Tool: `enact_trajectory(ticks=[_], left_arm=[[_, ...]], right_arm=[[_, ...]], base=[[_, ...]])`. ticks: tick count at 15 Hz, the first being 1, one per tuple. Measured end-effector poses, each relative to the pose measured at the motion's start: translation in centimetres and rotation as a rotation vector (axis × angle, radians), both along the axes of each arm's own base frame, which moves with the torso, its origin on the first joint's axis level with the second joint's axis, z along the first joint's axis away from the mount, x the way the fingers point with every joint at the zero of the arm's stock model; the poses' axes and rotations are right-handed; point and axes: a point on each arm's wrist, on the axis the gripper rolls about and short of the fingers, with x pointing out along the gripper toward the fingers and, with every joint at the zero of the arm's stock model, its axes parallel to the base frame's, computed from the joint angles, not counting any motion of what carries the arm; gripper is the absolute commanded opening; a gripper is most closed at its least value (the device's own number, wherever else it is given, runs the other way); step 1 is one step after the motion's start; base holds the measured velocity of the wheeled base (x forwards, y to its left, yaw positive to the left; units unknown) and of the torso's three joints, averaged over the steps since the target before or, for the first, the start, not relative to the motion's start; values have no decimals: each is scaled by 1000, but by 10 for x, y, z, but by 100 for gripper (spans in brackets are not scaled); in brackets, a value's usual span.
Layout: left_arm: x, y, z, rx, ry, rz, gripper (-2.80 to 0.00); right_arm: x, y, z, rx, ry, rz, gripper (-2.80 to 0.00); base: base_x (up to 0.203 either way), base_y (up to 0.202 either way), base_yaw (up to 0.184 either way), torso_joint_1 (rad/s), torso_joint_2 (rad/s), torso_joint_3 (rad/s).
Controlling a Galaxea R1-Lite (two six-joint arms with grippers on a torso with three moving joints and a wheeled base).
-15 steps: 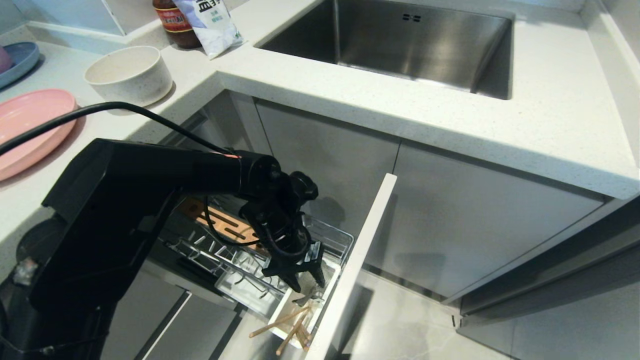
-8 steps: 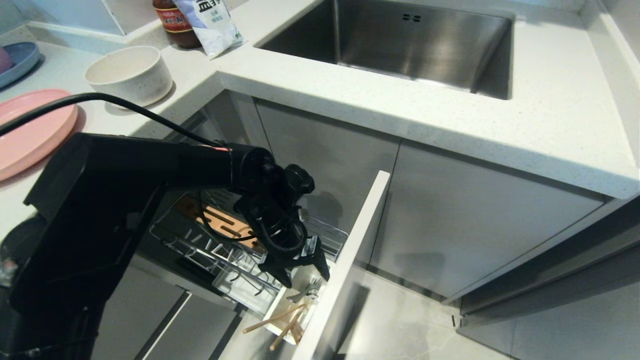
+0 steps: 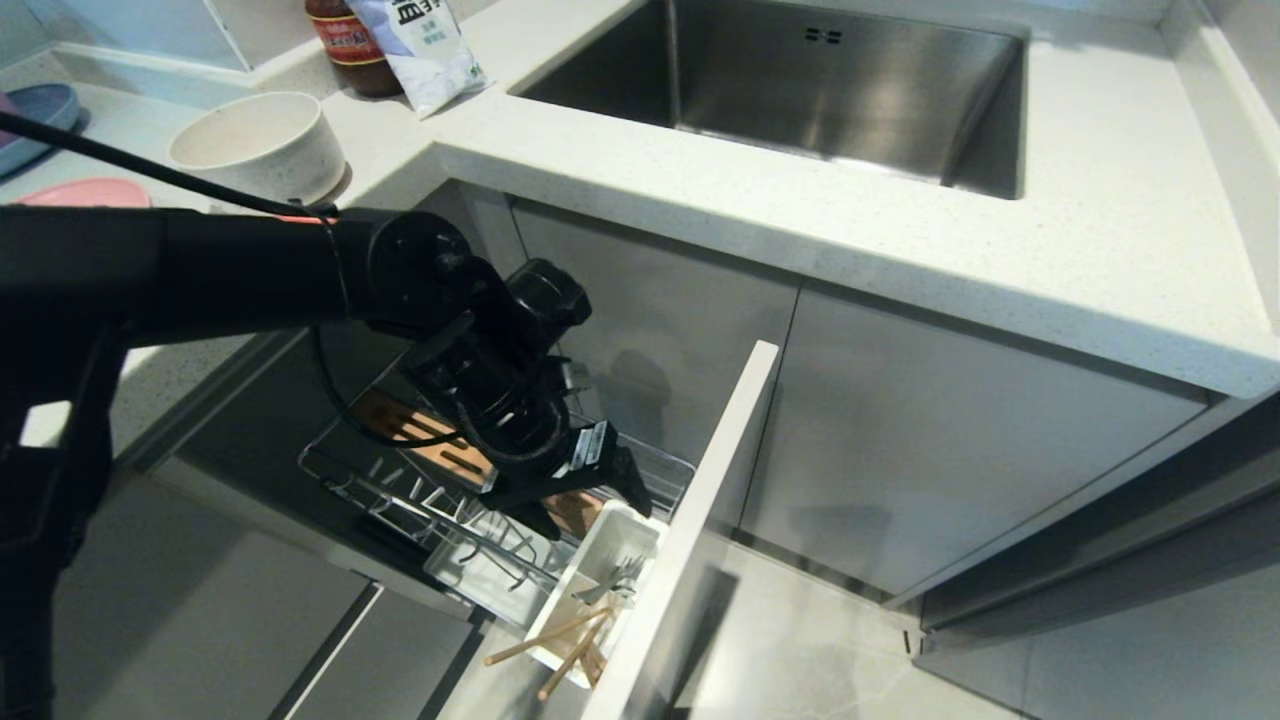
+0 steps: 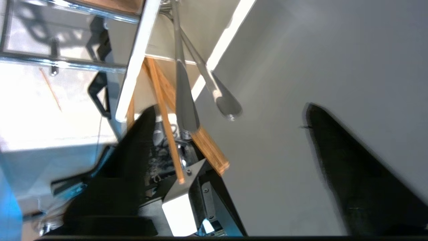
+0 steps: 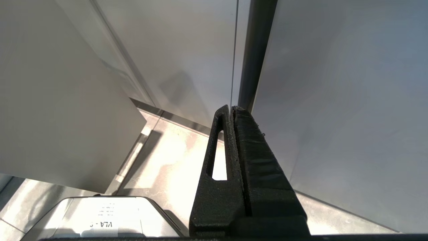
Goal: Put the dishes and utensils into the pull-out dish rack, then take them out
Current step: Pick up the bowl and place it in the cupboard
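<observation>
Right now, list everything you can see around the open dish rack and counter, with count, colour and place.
bowl: one, off-white speckled, on the counter.
pink plate: one, on the counter, mostly hidden by the arm.
blue plate: one, counter's far left edge.
jar and white packet: one each, beside the sink.
dish rack: one, chrome wire, pulled out.
cutlery box: one, white, in the rack.
chopsticks: several, wooden, in the box.
cutlery: silver, in the box.
left pincer: open, above the box.
right pincer: shut, by the cabinet fronts.

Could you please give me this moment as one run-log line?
left gripper: open, empty, above cutlery box | fork, chopsticks: in box | bowl, plate: on counter | right gripper: shut, parked
</observation>
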Motion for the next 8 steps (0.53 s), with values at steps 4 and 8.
enact_trajectory(ticks=[4, 8], left_arm=[[-22, 9, 29, -35, -65, -4, -280], [-53, 26, 68, -96, -167, -9, -280]], right_arm=[[0, 0, 0, 0, 0, -1, -280], [0, 0, 0, 0, 0, 0, -280]], base=[[0, 0, 0, 0, 0, 0], [0, 0, 0, 0, 0, 0]])
